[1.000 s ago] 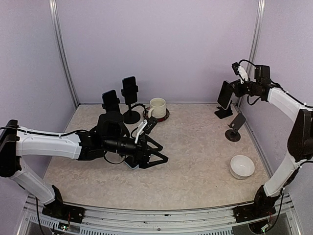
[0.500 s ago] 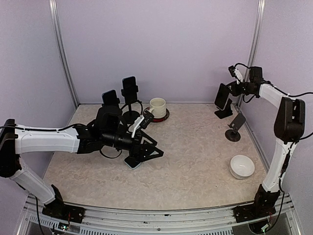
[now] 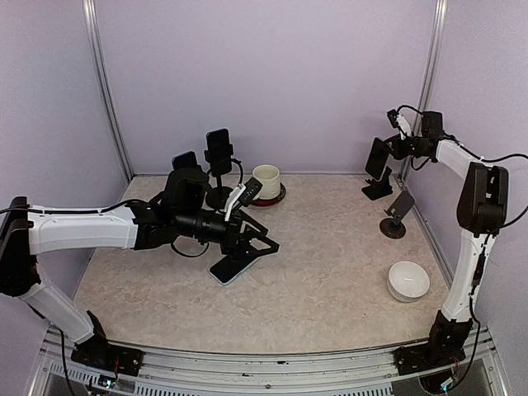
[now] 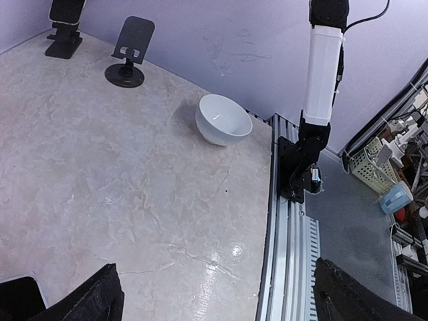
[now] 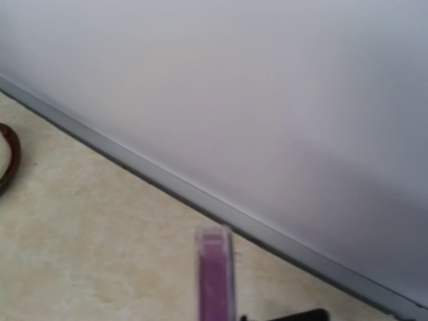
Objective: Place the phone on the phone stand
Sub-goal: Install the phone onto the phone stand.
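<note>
Black-faced, the phone (image 3: 233, 267) lies flat on the table (image 3: 330, 247) in front of the cup (image 3: 266, 180). The left gripper (image 3: 260, 247) hangs just above it with fingers spread wide, probably so they can drop astride it. The empty stand (image 3: 399, 211), where the phone likely belongs, sits well right of the cup. Further right of the cup, the right gripper (image 3: 399, 148) has its fingers together, holding a second phone (image 3: 379, 158) at another stand (image 3: 377, 190). The left wrist view adds what the top view cannot: both fingers (image 4: 93, 301) frame bare table, with the bowl (image 4: 224, 120) and empty stand beyond. The right wrist view gives mostly wall, table and a blurred purple edge, no fingers.
</note>
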Tool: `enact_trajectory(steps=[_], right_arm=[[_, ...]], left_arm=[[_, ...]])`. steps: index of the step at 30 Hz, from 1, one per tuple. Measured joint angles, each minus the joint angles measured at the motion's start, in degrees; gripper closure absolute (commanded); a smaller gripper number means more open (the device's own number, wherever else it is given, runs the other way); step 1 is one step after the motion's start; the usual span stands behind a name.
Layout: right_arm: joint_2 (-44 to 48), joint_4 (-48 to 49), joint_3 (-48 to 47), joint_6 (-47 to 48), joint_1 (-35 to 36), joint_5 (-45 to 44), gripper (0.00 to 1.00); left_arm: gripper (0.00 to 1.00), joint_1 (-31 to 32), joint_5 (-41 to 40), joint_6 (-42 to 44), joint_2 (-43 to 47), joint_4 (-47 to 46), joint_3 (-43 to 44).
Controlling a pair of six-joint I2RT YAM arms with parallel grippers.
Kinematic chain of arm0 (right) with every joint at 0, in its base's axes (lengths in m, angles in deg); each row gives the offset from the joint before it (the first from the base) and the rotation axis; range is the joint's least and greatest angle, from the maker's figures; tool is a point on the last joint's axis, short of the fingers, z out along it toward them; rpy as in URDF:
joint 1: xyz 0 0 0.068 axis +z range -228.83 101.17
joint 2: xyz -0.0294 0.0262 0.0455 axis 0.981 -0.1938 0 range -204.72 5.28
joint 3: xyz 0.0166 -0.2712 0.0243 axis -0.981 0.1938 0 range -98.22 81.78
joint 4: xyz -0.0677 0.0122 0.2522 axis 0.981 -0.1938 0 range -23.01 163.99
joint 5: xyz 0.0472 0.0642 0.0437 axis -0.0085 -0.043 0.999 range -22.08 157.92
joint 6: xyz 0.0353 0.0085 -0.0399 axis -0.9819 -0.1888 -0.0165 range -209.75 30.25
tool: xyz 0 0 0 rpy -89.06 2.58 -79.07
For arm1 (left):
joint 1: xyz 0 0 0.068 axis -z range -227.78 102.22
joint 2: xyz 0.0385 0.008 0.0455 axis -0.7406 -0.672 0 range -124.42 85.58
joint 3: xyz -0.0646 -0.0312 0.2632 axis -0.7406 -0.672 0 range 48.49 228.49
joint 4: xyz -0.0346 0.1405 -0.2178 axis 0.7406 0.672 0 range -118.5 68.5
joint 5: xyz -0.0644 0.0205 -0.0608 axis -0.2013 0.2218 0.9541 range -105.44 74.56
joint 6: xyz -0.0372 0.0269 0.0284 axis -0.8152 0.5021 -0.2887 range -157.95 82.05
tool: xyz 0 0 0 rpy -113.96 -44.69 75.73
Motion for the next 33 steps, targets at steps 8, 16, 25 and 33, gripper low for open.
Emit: enact_trajectory(steps=[8,16,25,33], right_arm=[[-3.08,0.09,-1.18,0.46,-3.02,1.05,1.00],[-6.47,0.31,-3.85,-0.31,-4.44,2.80,1.00],[-8.31,0.59,-4.63,-0.87,-4.46,3.63,1.00],[-10.64,0.68,-6.54,-1.88,-4.61,4.96,1.00]], left_arm=[[0.04,0.13,0.35,-0.11,-3.93,1.29,2.80],[0.04,0.98,0.31,-0.07,-5.51,3.15,6.40],[0.04,1.31,0.31,-0.07,-8.52,4.55,8.90],[0.04,1.38,0.33,0.00,-9.64,4.92,9.46]])
